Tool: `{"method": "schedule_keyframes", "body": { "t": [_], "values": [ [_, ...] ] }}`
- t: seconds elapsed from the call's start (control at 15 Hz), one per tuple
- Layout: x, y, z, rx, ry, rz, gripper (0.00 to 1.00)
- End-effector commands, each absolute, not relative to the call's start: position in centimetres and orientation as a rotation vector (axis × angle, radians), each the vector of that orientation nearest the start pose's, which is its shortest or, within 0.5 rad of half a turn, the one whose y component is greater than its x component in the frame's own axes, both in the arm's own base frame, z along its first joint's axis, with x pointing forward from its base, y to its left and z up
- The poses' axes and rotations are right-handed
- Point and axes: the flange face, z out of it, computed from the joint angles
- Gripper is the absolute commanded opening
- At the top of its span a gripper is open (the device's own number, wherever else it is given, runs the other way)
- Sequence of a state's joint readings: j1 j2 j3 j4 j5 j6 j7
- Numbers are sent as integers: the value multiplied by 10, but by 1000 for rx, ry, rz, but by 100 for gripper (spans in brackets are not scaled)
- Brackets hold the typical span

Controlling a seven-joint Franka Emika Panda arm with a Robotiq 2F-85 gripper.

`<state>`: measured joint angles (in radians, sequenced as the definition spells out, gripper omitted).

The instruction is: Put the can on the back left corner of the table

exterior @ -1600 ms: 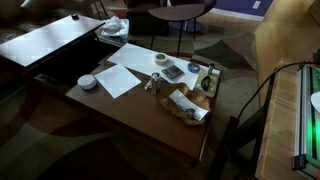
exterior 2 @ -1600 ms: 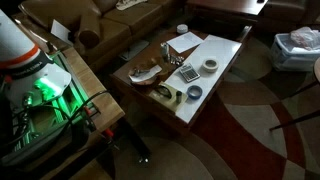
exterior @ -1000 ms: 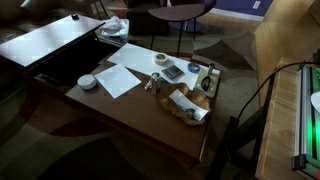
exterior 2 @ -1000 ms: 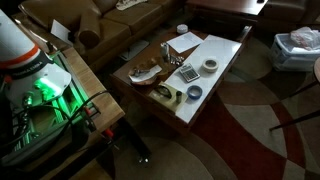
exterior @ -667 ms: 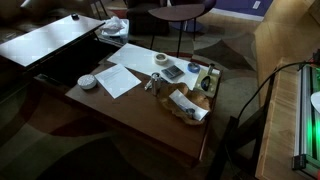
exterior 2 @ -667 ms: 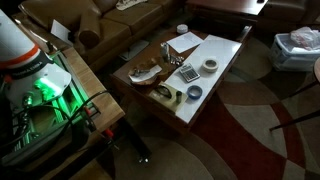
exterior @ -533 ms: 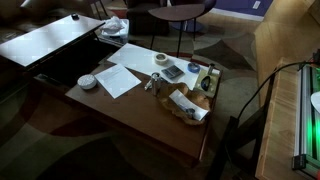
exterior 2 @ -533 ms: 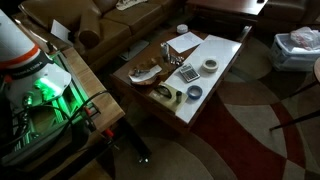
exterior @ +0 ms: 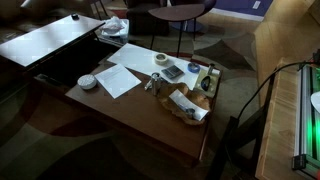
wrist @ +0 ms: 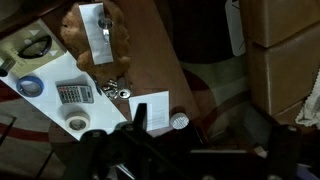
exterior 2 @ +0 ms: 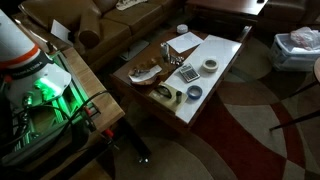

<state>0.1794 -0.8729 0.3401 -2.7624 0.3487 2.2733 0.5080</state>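
In an exterior view the camera stands high and well away, looking down across a corner of the table (exterior: 130, 115). In an exterior view the camera sits close to the robot base (exterior 2: 18, 45) and looks down along the table (exterior 2: 225, 55). The wrist view looks almost straight down from high above. All three share the table top and its paper sheet (wrist: 150, 113).

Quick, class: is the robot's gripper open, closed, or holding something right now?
Gripper: cannot be told; it is only a dark blur at the bottom of the wrist view.
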Motion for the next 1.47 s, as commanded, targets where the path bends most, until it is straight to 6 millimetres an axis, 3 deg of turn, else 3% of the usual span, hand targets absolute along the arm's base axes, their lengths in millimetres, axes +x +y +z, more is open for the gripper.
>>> {"method": "schedule_keyframes", "body": {
  "t": [0.0,0.13,0.47,1.13,1.2,1.4],
  "values": [
    [284,171,476,-2882,340,-455,100],
    [288,169,475,-2888,369,-468,100],
    [321,133,454,-2929,507,-441,100],
    [408,97,322,-3045,609,44,100],
    [381,95,342,-3051,621,-49,100],
    [403,95,323,-3034,630,46,100]
  ]
}}
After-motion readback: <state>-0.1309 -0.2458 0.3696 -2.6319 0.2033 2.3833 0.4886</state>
